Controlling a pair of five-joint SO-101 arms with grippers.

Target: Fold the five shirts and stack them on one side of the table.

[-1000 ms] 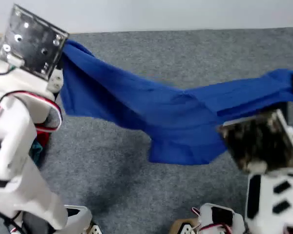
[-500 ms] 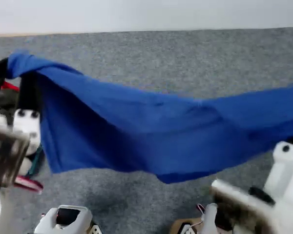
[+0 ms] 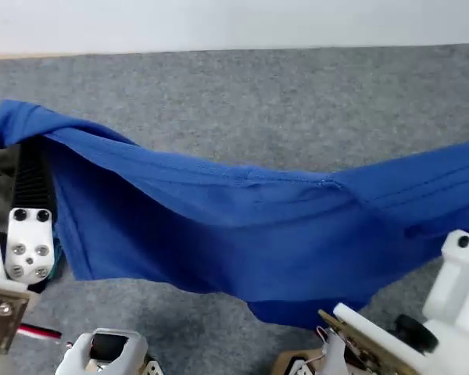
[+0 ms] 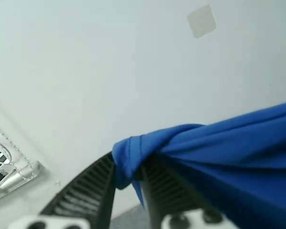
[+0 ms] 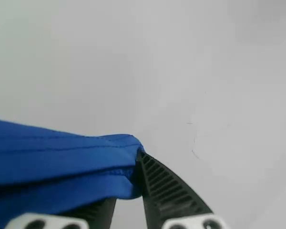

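A blue shirt [image 3: 242,226] hangs stretched in the air across the grey table [image 3: 242,101], sagging in the middle, its lower hem near the front edge. My left gripper [image 4: 128,167] is shut on one bunched corner of the shirt [image 4: 219,152], and in the high view that corner sits at the far left by the gripper [image 3: 8,137]. My right gripper [image 5: 136,176] is shut on the opposite end of the shirt [image 5: 57,162], which runs off the right side of the high view. Both wrist views point up at a pale wall.
The arm bases [image 3: 102,351] stand at the front edge of the table, with a white arm link [image 3: 461,297] at the lower right. A red and teal object [image 3: 43,293] lies at the left edge behind the left arm. Bare grey mat lies beyond the shirt.
Both arms have swung outward and lifted, pulling the shirt taut and wider. The left corner moved to the far left; the shirt's hem dropped toward the front.
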